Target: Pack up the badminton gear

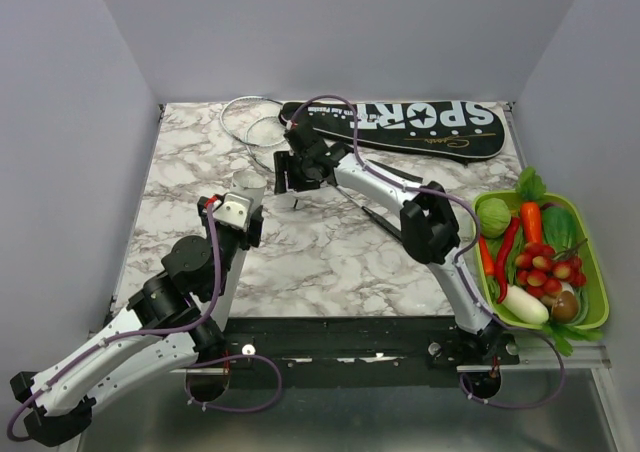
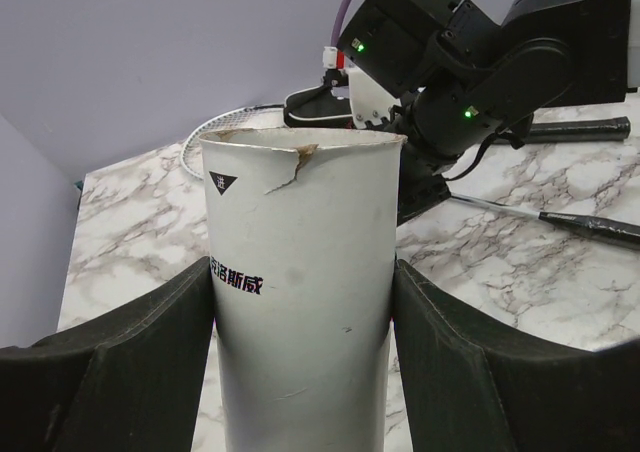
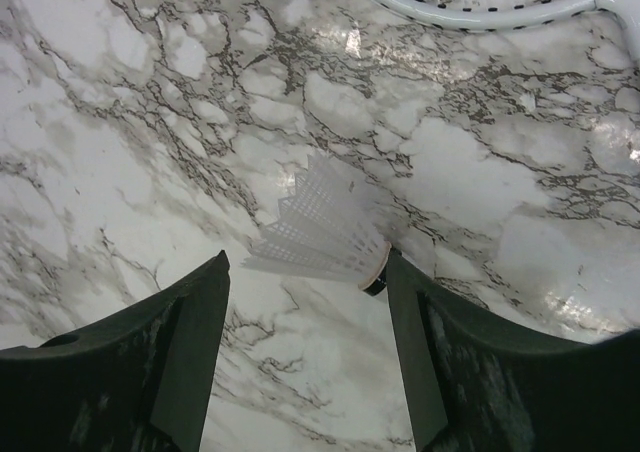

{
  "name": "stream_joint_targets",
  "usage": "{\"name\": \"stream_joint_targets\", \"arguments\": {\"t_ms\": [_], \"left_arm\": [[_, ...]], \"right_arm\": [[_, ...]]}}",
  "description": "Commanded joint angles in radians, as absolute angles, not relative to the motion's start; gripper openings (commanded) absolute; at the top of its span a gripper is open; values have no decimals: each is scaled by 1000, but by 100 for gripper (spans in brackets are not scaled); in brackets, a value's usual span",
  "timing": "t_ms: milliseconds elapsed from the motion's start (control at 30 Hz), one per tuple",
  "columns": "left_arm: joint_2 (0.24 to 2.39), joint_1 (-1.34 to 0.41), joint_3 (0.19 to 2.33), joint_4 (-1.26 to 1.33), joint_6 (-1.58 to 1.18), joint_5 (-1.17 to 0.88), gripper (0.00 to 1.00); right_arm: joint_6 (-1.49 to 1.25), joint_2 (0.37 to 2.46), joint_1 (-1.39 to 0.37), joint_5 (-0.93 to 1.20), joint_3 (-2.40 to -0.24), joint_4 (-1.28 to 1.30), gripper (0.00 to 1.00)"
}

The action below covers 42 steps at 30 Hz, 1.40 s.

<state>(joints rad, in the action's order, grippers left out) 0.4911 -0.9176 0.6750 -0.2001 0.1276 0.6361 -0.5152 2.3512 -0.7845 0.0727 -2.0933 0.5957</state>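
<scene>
Step in hand, as judged: getting shuttlecock into tube. Your left gripper (image 2: 302, 272) pinches tube (image 2: 300, 202) mid-worktop (image 1: 330, 262). Your right gripper (image 3: 307, 262) has fingers spread above shuttlecock (image 3: 325, 227), not yet round it. Rackets (image 1: 250, 122) and bag (image 1: 400, 127) lie at far edge, unpacked. Next: reach down, close, lift, align with tube mouth.

My jaws look matt black. The tube (image 2: 300, 302) is matt white cardboard, frayed at its rim. The counter (image 3: 120, 122) is glossy marble-patterned, the shuttlecock (image 3: 320, 234) white plastic mesh.
</scene>
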Motion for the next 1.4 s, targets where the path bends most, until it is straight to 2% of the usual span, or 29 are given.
{"name": "stream_joint_targets", "arguments": {"t_ms": [0,300,533,633,667,833,867,933,1233,1267,1333,1367], "left_arm": [[483,-914,686,-278,94,654,0],[485,-914,680,-276,91,657,0],[477,-916,672,-275,94,655,0],[476,-914,669,-275,94,653,0],[474,-914,669,-275,95,652,0],[472,-914,666,-272,92,644,0],[476,-914,663,-267,91,641,0],[477,-914,661,-265,92,640,0],[497,-914,650,-224,81,629,0],[497,-914,649,-218,80,630,0],[496,-916,646,-215,80,632,0],[497,-914,644,-212,81,634,0]], "right_arm": [[-520,2391,-807,15,-2148,528,72],[-451,2457,-850,-66,-2226,568,72],[-368,2464,-885,-178,-2229,572,62],[-350,2465,-893,-215,-2227,578,52],[-347,2465,-897,-222,-2226,578,42],[-311,2462,-914,-299,-2217,591,17],[-308,2461,-917,-305,-2214,592,7],[-301,2448,-923,-331,-2198,595,1],[-272,2341,-933,-419,-2106,566,1],[-268,2327,-934,-419,-2097,566,11],[-270,2277,-933,-413,-2066,558,22],[-268,2260,-933,-411,-2028,552,33]]}}
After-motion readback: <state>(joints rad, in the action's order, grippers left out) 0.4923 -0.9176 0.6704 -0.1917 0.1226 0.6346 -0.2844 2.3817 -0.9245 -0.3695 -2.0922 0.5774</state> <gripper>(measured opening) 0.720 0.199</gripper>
